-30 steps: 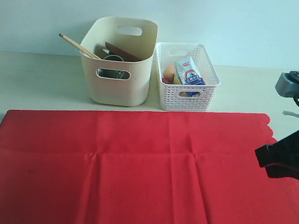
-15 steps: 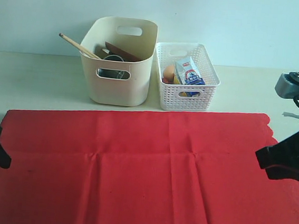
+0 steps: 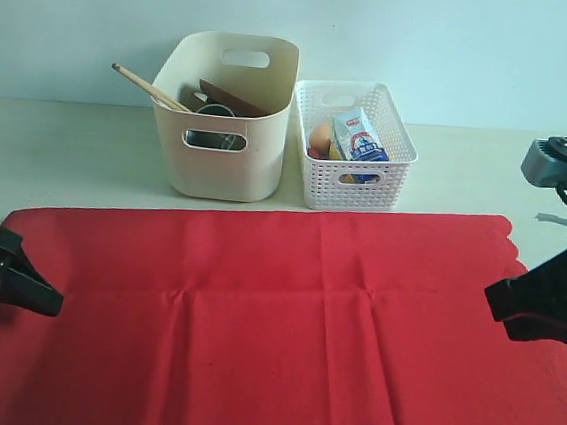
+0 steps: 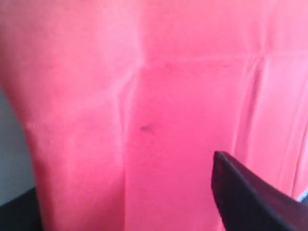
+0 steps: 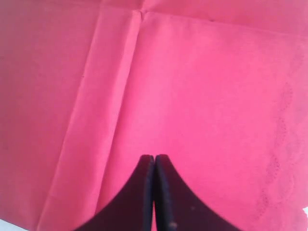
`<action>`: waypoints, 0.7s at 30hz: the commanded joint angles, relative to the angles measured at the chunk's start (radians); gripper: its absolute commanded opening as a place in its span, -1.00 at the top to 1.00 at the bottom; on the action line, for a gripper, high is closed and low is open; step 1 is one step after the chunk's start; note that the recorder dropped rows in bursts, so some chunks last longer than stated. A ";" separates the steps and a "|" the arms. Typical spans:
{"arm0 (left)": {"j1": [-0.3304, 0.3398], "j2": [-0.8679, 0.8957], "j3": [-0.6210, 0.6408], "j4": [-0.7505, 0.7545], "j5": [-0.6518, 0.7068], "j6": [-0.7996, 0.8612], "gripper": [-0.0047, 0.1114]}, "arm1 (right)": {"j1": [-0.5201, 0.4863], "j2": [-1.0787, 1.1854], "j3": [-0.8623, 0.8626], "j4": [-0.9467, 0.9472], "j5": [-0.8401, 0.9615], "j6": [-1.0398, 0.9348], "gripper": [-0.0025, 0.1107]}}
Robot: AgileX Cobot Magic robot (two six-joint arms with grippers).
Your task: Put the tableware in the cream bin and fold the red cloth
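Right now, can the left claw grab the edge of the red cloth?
Probably yes. The left gripper hangs open right over the red cloth at its left edge, and nothing lies between them. Whether it touches the cloth I cannot tell.

A white lattice basket [image 3: 393, 168] stands on the pale desk [image 3: 69, 147]. Inside it there is 1 small carton [image 3: 357, 139], tilted a little, with 1 egg [image 3: 320, 138] just beside it.
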 commanded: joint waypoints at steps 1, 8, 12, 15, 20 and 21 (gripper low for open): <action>0.000 0.001 -0.011 -0.083 0.123 0.101 -0.22 | -0.001 0.002 -0.008 0.002 0.003 -0.014 0.96; 0.000 0.001 -0.018 -0.114 0.174 0.145 -0.10 | -0.001 0.002 -0.008 -0.002 0.005 -0.015 0.96; 0.000 0.002 -0.018 -0.114 0.175 0.145 0.16 | -0.001 0.002 -0.008 -0.002 0.005 -0.015 0.96; -0.001 0.008 -0.018 -0.122 0.176 0.145 0.19 | -0.001 0.002 -0.008 -0.002 0.005 -0.017 0.96; -0.001 0.030 -0.018 -0.130 0.176 0.145 0.19 | -0.001 0.002 -0.008 -0.002 0.005 -0.017 0.96; -0.001 0.039 -0.018 -0.130 0.176 0.145 0.19 | -0.001 0.002 -0.008 -0.002 0.005 -0.017 0.96</action>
